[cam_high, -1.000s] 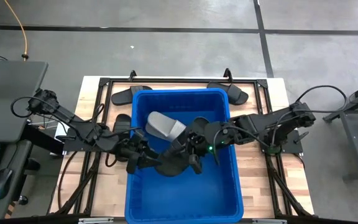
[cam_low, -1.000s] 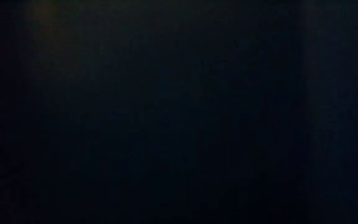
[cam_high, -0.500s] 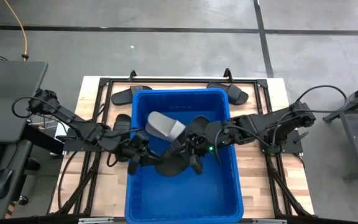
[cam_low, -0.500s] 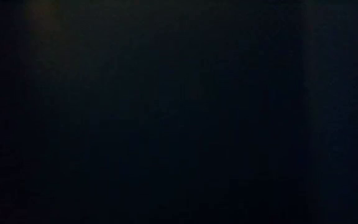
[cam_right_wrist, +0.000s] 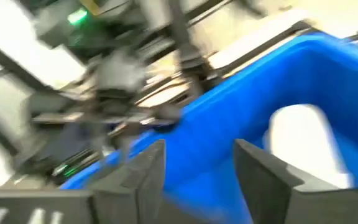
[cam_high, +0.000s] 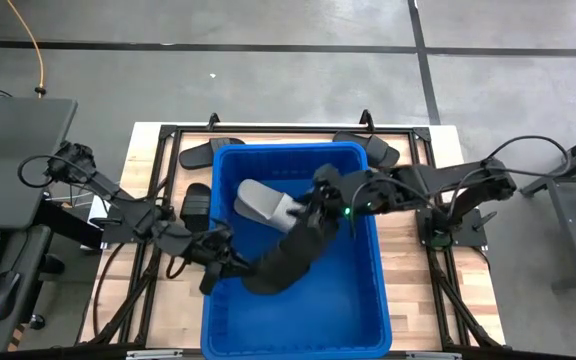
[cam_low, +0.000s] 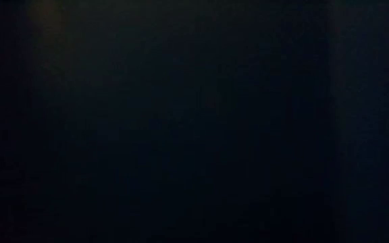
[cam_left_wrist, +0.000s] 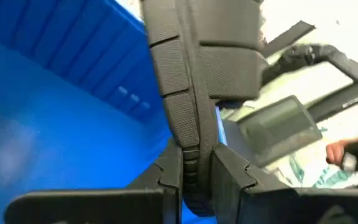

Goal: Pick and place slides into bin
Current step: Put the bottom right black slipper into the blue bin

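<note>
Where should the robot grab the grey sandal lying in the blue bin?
Probably by its long side edge. The grey slide lies flat in the blue bin near the far wall, so coming straight down from above looks easiest, fingers closing across its narrow width. The open right gripper hovers closest.

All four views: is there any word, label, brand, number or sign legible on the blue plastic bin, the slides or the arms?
None can be read.
Bright-blue ribbed plastic bin: no print visible.
Black textured slide clamped in the left gripper: no brand visible.
Light grey slide in the bin: plain.
Right gripper: blurred, no marking.
Low view: dark throughout.
</note>
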Robot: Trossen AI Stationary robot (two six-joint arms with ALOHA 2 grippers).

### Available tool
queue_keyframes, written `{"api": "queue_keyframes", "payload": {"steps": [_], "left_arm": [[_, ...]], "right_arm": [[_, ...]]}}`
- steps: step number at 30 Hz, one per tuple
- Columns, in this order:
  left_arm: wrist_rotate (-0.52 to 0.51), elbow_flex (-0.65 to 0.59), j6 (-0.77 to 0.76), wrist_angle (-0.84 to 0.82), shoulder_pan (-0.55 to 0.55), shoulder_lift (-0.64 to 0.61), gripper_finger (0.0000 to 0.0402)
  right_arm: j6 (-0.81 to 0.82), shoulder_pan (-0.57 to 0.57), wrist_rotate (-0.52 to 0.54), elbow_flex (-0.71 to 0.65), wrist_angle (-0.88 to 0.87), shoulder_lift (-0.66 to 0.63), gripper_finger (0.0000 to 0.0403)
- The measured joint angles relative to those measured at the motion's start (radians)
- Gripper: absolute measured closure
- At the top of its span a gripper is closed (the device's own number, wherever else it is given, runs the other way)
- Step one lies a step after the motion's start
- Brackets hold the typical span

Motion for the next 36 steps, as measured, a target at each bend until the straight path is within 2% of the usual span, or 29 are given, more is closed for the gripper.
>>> {"api": "queue_keyframes", "payload": {"steps": [2, 9, 13, 16, 19, 23, 25, 28, 31, 36], "left_arm": [[-0.016, 0.0, 0.008, 0.009, -0.01, 0.0, 0.0365], [-0.229, 0.0, 0.028, 0.012, -0.063, -0.002, 0.0365], [-0.404, 0.0, 0.067, 0.018, -0.097, -0.017, 0.0365], [-0.58, 0.001, 0.112, 0.032, -0.115, -0.038, 0.0365], [-0.695, 0.001, 0.223, 0.084, -0.112, -0.066, 0.0365], [-0.811, 0.002, 0.419, 0.202, -0.096, -0.087, 0.0365], [-0.794, 0.002, 0.514, 0.28, -0.069, -0.086, 0.0365], [-0.712, 0.002, 0.62, 0.418, -0.019, -0.085, 0.0366], [-0.641, 0.002, 0.656, 0.474, 0.034, -0.084, 0.0366], [-0.578, 0.002, 0.652, 0.507, 0.073, -0.085, 0.0366]], "right_arm": [[-0.008, -0.009, 0.042, 0.0, -0.028, -0.017, 0.0202], [-0.009, -0.016, 0.168, 0.0, -0.04, -0.089, 0.0161], [-0.01, 0.016, 0.268, 0.0, -0.044, -0.118, 0.0158], [-0.016, 0.057, 0.372, 0.0, -0.041, -0.127, 0.0158], [0.005, 0.099, 0.451, -0.004, -0.045, -0.125, 0.0158], [0.077, 0.135, 0.5, -0.037, -0.048, -0.119, 0.0158], [0.124, 0.146, 0.522, -0.078, -0.029, -0.117, 0.0158], [0.172, 0.165, 0.536, -0.171, 0.084, -0.117, 0.0158], [0.125, 0.178, 0.499, -0.287, 0.314, -0.116, 0.0158], [0.0, 0.183, 0.441, -0.474, 0.767, -0.122, 0.0158]]}}
